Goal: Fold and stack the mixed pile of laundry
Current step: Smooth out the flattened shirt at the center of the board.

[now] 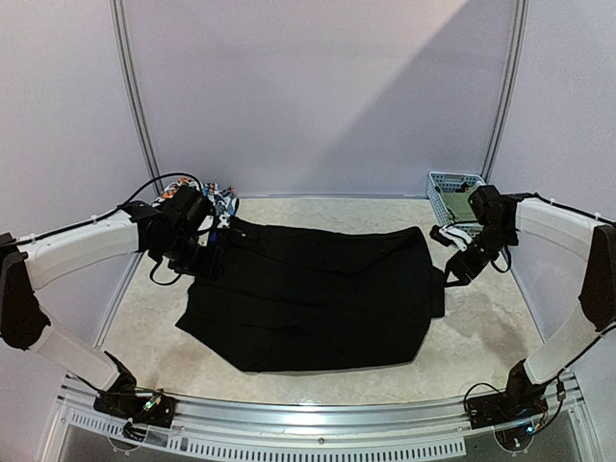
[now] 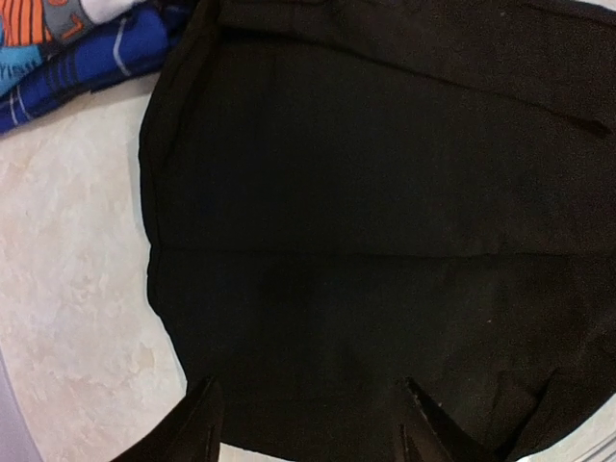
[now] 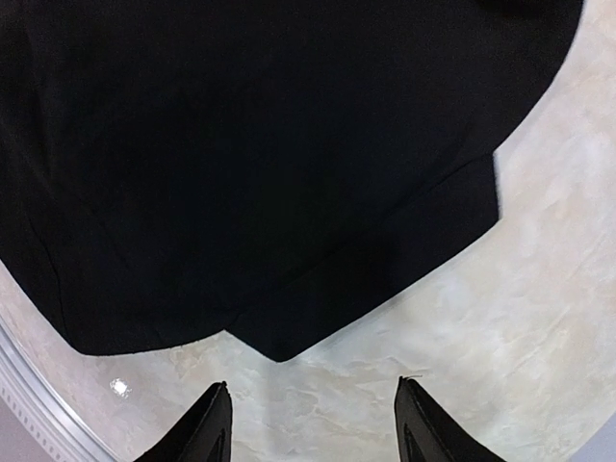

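Pale marbled table [image 1: 500, 337], lilac walls behind. Black trousers [image 1: 318, 289] flat across the middle, seemingly mid-fold. Left gripper [image 2: 313, 433] parted and empty above the cloth's left end. Right gripper [image 3: 313, 423] likewise, over bare table just beside the right edge. Next, probably: pinch both ends, fold again. Light-blue basket [image 1: 445, 183] far right, holding an olive garment [image 1: 460, 205]. Printed garments [image 1: 219, 197] far left.

Overhead camera looks down from the rear, far off; wrist cameras look closely past left gripper [image 2: 308, 387] and right gripper [image 3: 310, 383]; all apparently share black cloth trousers [image 1: 318, 298].
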You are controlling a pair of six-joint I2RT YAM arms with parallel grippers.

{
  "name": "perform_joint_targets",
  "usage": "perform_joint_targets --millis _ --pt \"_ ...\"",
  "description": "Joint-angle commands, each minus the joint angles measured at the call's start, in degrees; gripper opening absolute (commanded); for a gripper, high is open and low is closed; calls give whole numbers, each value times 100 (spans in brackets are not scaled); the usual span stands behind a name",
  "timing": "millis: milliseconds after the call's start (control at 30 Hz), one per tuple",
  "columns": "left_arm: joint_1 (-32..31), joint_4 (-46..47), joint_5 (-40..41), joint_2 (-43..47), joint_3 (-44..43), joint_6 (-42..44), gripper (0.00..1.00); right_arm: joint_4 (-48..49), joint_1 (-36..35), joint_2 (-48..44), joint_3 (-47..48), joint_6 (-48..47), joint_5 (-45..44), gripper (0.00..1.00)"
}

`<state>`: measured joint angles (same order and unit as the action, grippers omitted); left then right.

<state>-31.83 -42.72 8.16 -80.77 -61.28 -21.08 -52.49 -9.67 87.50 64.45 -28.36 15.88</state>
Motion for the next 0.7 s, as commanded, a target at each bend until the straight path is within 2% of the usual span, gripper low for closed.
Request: perform_joint_targets --millis 0,100,167,233,367,533,667 --pt "39 -252 374 -37 432 -837 66 119 -98 367 -275 270 -457 58" --pt "251 312 13 55 958 -1272 70 196 -96 743 -365 436 -443 60" --pt "422 671 -112 55 1178 -1463 71 183 -94 920 -372 474 -250 65" --pt "552 866 -136 23 1321 -1543 71 118 -96 1064 -365 480 -11 69" --pt "849 1180 -102 -88 1538 -1519 71 156 -97 1266 -409 472 73 70" --pt "1291 1571 -597 -311 1881 -1450 64 340 -96 1437 -414 471 15 62" --pt "1368 1856 -1155 -306 2153 -1612 55 396 -101 1647 -360 515 53 46"
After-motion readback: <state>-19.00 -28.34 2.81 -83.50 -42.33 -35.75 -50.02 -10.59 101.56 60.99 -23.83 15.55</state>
